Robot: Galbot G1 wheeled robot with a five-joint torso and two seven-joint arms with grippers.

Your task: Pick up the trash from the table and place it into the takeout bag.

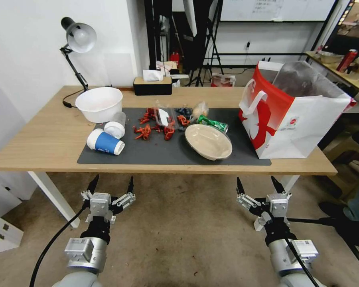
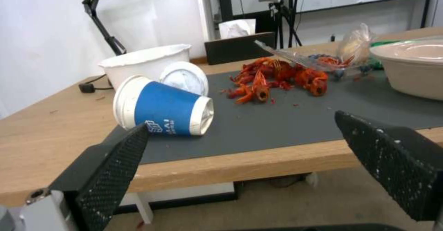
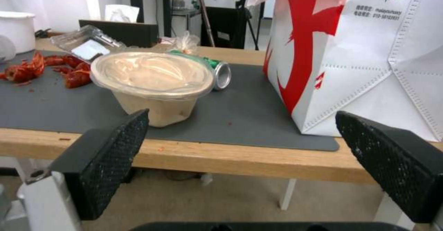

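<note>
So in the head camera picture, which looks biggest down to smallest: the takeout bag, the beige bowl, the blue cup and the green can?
1. Large white-and-red takeout bag.
2. Shallow beige bowl.
3. Blue paper cup with white lid, lying on its side.
4. Green can.

Light-wood table [image 1: 40, 143] with dark grey mat [image 1: 167, 153], white tub [image 1: 99, 103] (off the mat), black tissue box [image 1: 152, 85]

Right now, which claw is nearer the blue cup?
Left. The left claw hangs open just short of the table edge, almost straight in front of the blue cup. The right claw, also open, sits far across, near the takeout bag.
</note>
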